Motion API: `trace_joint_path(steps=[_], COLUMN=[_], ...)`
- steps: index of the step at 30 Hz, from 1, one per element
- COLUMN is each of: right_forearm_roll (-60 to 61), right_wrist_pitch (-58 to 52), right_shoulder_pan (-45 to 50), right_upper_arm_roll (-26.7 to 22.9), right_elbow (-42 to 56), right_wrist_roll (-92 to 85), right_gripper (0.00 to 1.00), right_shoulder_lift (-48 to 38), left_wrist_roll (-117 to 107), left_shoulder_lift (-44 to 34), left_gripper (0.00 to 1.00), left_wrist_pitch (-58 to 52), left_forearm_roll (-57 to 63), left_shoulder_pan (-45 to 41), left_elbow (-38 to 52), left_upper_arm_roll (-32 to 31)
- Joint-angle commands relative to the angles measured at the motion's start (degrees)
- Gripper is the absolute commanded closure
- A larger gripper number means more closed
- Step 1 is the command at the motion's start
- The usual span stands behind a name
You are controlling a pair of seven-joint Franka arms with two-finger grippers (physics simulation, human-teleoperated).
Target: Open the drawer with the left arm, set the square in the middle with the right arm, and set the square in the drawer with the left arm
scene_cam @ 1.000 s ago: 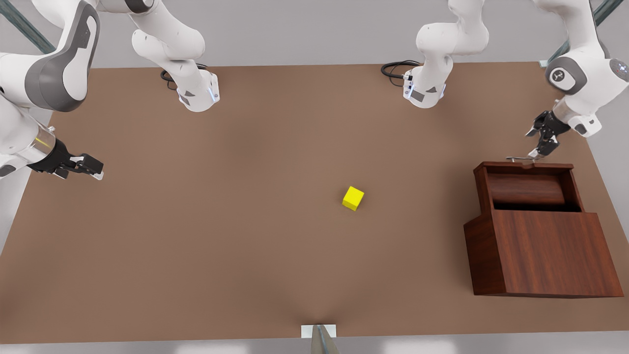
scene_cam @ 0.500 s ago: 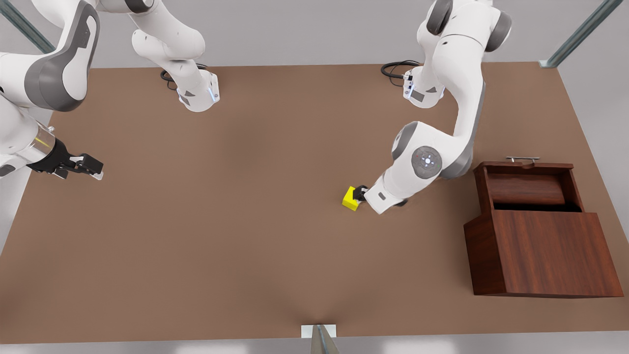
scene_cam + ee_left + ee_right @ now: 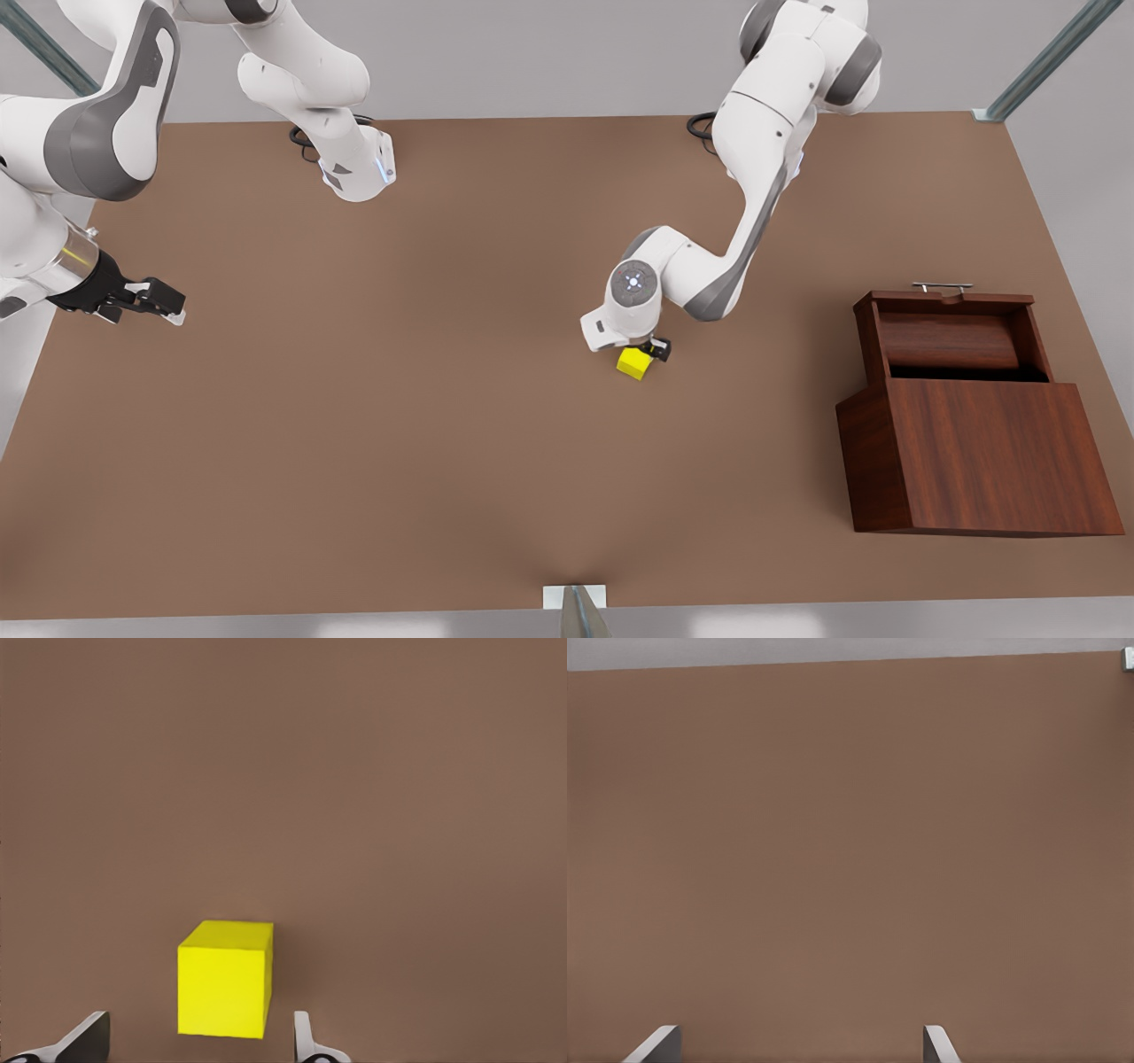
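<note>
The square, a small yellow cube, rests on the brown tabletop near the middle. My left gripper hangs just over it, open, one finger on each side with a gap on both sides. The drawer of the dark wooden box is pulled out at the front view's right. Its silver handle is free. Far off at the front view's left, my right gripper waits open above bare table.
Both arm bases stand along the table's far edge. A small metal bracket sits at the near edge. Bare tabletop stretches between the cube and the right gripper.
The left arm left the drawer handle, swung across to the cube, and now its wrist stands over it. The cube and the right arm have not moved.
</note>
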Motion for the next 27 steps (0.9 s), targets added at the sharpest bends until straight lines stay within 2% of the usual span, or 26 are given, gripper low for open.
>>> trace_joint_path(steps=[1, 11, 23, 27], right_forearm_roll=[0.0, 0.0, 0.0, 0.0], right_wrist_pitch=[0.0, 0.0, 0.0, 0.0], right_shoulder_pan=[0.0, 0.0, 0.1, 0.1], right_upper_arm_roll=[0.0, 0.0, 0.1, 0.0], right_elbow=[0.0, 0.0, 0.0, 0.0], right_wrist_roll=[0.0, 0.0, 0.0, 0.0], right_gripper=[0.00, 0.00, 0.00, 0.00], right_shoulder_lift=[0.0, 0.0, 0.1, 0.1], left_wrist_roll=[0.0, 0.0, -0.2, -1.1], left_shoulder_lift=[0.0, -0.7, 3.9, 4.3], left_gripper=[0.00, 0.00, 0.00, 0.24], left_wrist_pitch=[0.7, 13.4, 16.1, 16.2], left_forearm_roll=[1.2, 1.2, 2.3, 2.3], left_shoulder_pan=[0.0, 0.0, -0.1, -0.1], left_elbow=[-0.6, -11.3, -11.4, -11.4], left_upper_arm_roll=[0.0, 0.9, 0.9, 0.9])
